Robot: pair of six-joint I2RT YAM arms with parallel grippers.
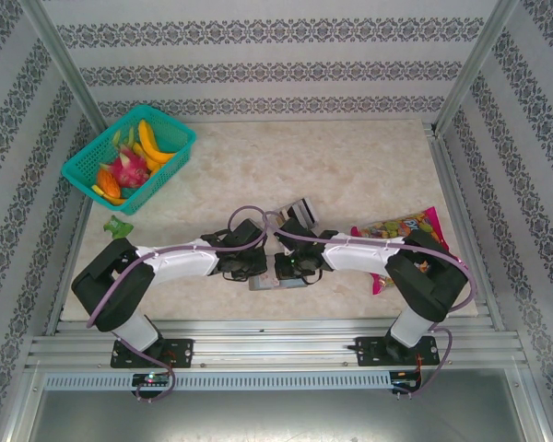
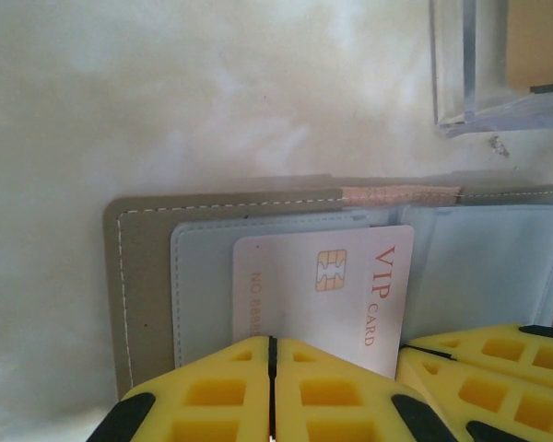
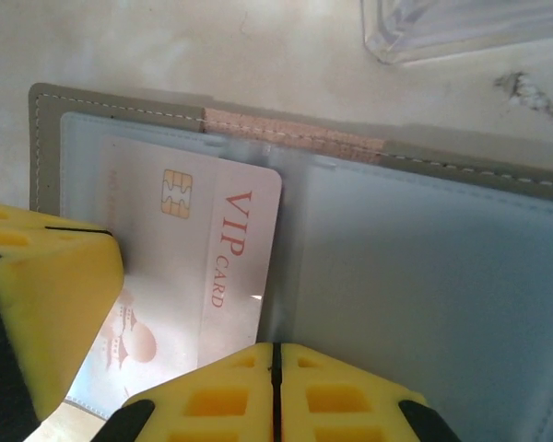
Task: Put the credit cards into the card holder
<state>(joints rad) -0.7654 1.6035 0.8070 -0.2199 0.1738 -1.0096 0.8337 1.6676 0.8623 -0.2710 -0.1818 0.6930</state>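
One pale VIP card lying at a pale-blue pocket of the open card holder, holder flat on the surface, left tool with fingers pressed together at the card's near edge, right tool likewise closed, just beside the card's corner

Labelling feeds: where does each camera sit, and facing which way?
Top external: above and behind, looking down at the table; both arms show.
Left wrist: rides the wrist, looking down at the card holder; left gripper shut.
Right wrist: likewise, same target; right gripper shut.
Both wrist views share the VIP card.
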